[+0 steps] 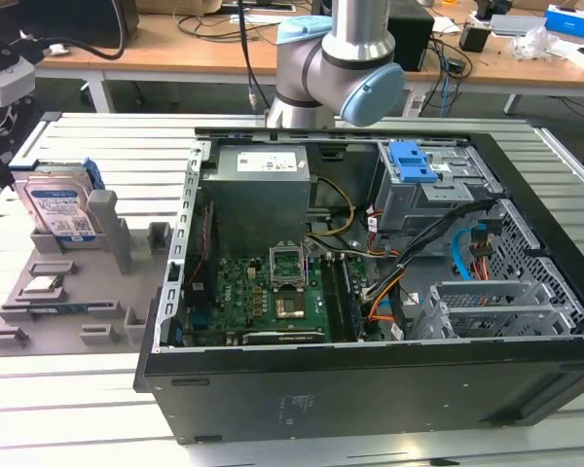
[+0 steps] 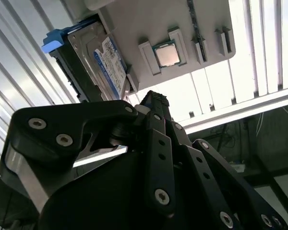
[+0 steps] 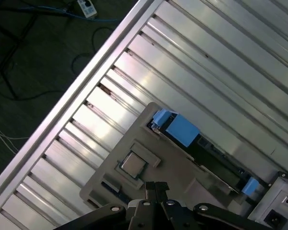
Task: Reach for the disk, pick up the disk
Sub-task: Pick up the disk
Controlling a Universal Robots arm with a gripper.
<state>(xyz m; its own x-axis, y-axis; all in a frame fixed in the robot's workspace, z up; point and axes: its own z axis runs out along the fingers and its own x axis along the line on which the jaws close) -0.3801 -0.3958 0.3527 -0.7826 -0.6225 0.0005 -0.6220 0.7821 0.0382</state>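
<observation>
One flat silver metal hard-drive disk (image 1: 58,209), blue plastic bracket along edges, stood on edge in grey plastic fixture (image 1: 88,311) on slatted table, at exterior view's left of open black computer case (image 1: 370,389). Long axis ran roughly left-right, label facing near side. In first wrist view, black gripper (image 3: 157,186) hovered over fixture, near disk, not touching. Fingertips pressed together, holding nothing. Grey-and-blue arm (image 1: 341,58) stood at table's far side, wrist pointed down.

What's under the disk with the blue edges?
A grey plastic holder lies under it, on the slatted table. The disk stands on edge in the holder. Grey posts cover its bottom edge, so how it rests cannot be seen.
</observation>
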